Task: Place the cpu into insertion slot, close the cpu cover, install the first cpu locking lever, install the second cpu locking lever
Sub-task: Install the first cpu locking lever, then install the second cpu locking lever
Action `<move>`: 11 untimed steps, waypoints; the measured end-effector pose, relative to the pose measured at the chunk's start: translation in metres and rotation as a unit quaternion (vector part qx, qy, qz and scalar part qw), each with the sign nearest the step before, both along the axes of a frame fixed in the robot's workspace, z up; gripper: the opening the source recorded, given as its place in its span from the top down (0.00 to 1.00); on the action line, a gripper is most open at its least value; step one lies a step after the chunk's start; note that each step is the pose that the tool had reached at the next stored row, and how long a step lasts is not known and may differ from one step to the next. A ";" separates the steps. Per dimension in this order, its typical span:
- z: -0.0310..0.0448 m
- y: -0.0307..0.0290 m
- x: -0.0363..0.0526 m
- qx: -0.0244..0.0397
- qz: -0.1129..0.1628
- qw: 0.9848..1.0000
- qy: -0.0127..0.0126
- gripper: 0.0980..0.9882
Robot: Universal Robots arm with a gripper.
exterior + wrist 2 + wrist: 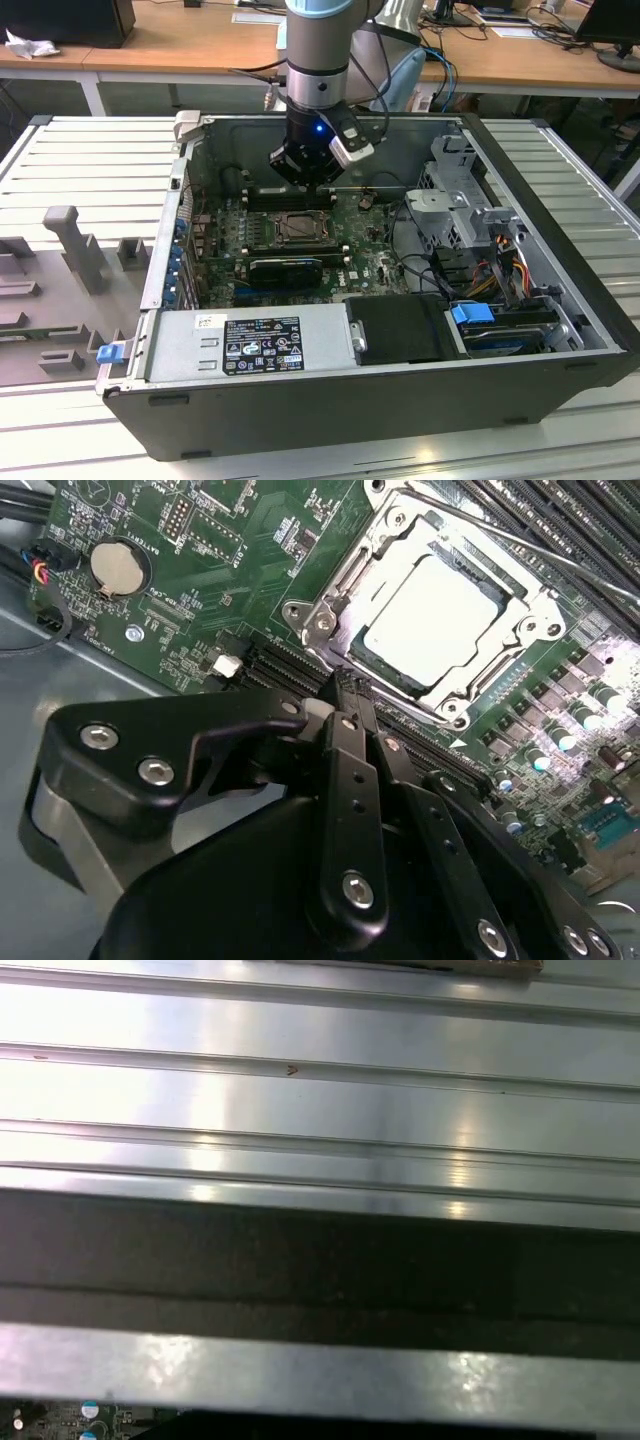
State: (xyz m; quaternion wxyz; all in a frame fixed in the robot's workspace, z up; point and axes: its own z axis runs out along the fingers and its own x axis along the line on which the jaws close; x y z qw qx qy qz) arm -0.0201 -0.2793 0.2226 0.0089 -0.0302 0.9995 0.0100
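One step looks done: the cpu (432,610) sits in the insertion slot (375,665) with the cpu cover (530,610) down around it. Your gripper (345,685), fingers pinched together and empty, hangs just beside the socket; approach the locking lever (490,532) squarely.

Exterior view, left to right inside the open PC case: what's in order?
Blue latch clip → labelled power supply → cpu cover closed over the insertion slot, gripper above it → silver drive cage → blue drive tab.
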 end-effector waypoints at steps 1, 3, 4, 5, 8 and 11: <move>0.0000 -0.0003 0.0000 0.000 0.000 1.000 0.000 0.99; 0.0000 -0.0009 0.0000 0.000 0.000 1.000 0.000 0.99; 0.0000 -0.0011 0.0000 0.000 0.000 1.000 0.000 0.99; 0.0000 -0.0015 0.0000 0.000 0.000 1.000 0.000 0.99; 0.0000 -0.0046 0.0000 0.000 0.000 1.000 0.000 0.99; 0.0000 -0.0087 0.0000 0.000 0.000 1.000 0.000 0.99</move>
